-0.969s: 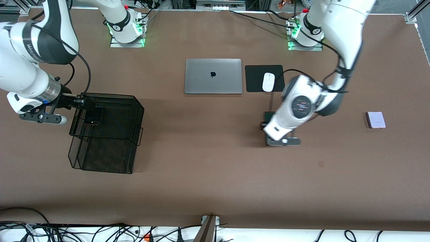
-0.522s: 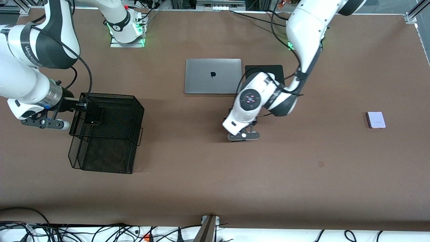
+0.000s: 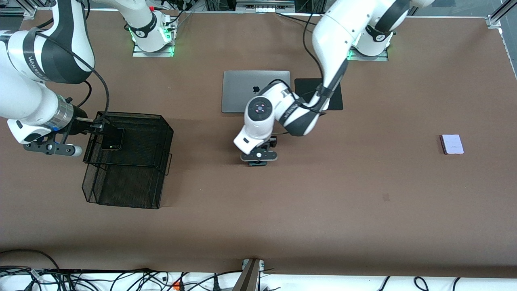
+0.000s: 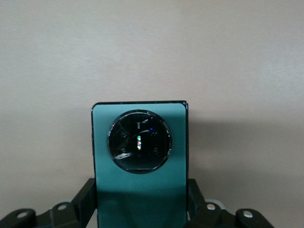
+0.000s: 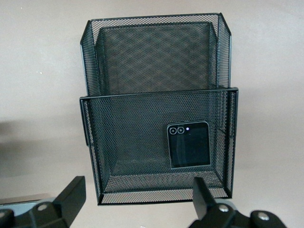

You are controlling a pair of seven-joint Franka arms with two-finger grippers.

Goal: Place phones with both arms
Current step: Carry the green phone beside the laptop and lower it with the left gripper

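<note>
Black mesh tray at frame left holds the squarish black phone flat; the right claw hangs released beside its rim. Mid-frame, the left claw grips the green phone lengthwise, seemingly level, above bare worktop. The lilac phone lies at frame right.

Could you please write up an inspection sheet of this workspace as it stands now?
Surface: brown table, flat and bare in front.
Job's things: black phone lies in the upper tier of the mesh tray; green phone is held by the left gripper; lilac phone lies flat toward the left arm's end.
Clutter: closed grey laptop; black mouse pad beside it, partly hidden by the left arm.
Grippers: left gripper shut on the green phone, over bare table near the laptop; right gripper open, beside the tray, waiting.
Cables: a tangle along the table's front edge.
Surroundings: metal framing at the corners.
</note>
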